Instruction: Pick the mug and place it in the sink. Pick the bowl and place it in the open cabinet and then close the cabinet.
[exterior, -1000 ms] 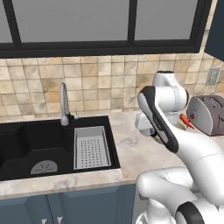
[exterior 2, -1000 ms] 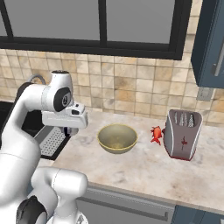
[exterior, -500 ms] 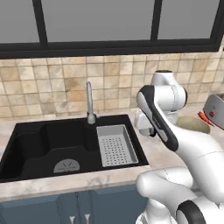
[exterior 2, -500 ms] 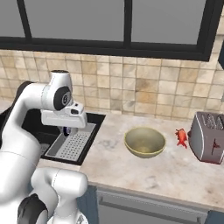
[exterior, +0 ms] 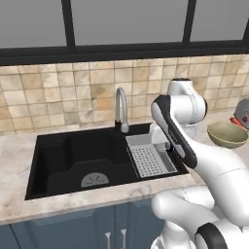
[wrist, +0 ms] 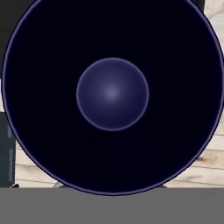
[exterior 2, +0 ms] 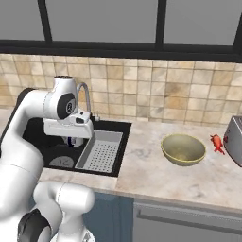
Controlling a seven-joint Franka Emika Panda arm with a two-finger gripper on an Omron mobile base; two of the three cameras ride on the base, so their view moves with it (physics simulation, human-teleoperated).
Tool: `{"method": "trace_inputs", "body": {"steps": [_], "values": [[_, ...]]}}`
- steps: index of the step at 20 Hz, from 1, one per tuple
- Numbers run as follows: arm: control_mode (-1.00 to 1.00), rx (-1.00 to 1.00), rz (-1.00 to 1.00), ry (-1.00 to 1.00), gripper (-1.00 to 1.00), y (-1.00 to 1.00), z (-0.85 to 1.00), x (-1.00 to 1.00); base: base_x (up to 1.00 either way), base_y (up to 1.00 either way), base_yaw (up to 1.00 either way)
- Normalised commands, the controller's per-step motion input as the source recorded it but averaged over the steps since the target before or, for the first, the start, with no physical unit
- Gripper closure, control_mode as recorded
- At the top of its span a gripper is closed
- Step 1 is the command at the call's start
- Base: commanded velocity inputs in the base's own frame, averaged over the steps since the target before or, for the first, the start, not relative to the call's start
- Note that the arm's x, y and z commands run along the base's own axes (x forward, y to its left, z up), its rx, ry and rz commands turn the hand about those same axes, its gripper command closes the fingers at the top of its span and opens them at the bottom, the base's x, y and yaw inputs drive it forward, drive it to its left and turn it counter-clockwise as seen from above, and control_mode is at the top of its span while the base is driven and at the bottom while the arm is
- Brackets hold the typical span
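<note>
Looked over a pale marbled counter (exterior 2: 156, 176) backed by a tan tiled wall (exterior: 73, 92) beneath dark-framed windows. Found the black sink (exterior: 58, 151) let into that counter, with a round grey drain (exterior: 94, 180) on its floor, a curved silver faucet (exterior: 121, 109) behind it, and a grey perforated tray (exterior: 151, 156) sitting in its right end. Held a dark navy mug (wrist: 112, 94) clamped in the gripper (exterior 2: 75, 138), fingers drawn together on it. Hung that mug over the sink beside the tray's left edge in the right base view, apart from the basin floor as far as could be judged. Peered straight down into the mug from the hand, meeting a rounded bluish bottom and dark walls. Left the olive-tan bowl (exterior 2: 183, 149) upright on the counter well to the right of the sink, showing a bare glossy yellowish inside. Noted a small red thing (exterior 2: 216, 142) just past the bowl, too small to identify, and a toaster (exterior 2: 235, 141) cut off by the frame. Could not make out the fingertips themselves, hidden by the hand and the mug.
</note>
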Motion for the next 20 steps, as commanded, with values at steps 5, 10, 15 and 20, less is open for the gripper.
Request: {"method": "trace_inputs", "body": {"steps": [5, 10, 15, 20], "values": [[1.0, 0.0, 0.0, 0.0, 1.0, 0.0, 0.0, 0.0, -0.08, 0.54, -0.06], [1.0, 0.0, 0.0, 0.0, 1.0, 0.0, 0.0, 0.0, 0.21, 0.3, 0.0], [1.0, 0.0, 0.0, 0.0, 1.0, 0.0, 0.0, 0.0, 0.33, 0.02, 0.2], [1.0, 0.0, 0.0, 0.0, 1.0, 0.0, 0.0, 0.0, 0.12, 0.36, 0.27]]}}
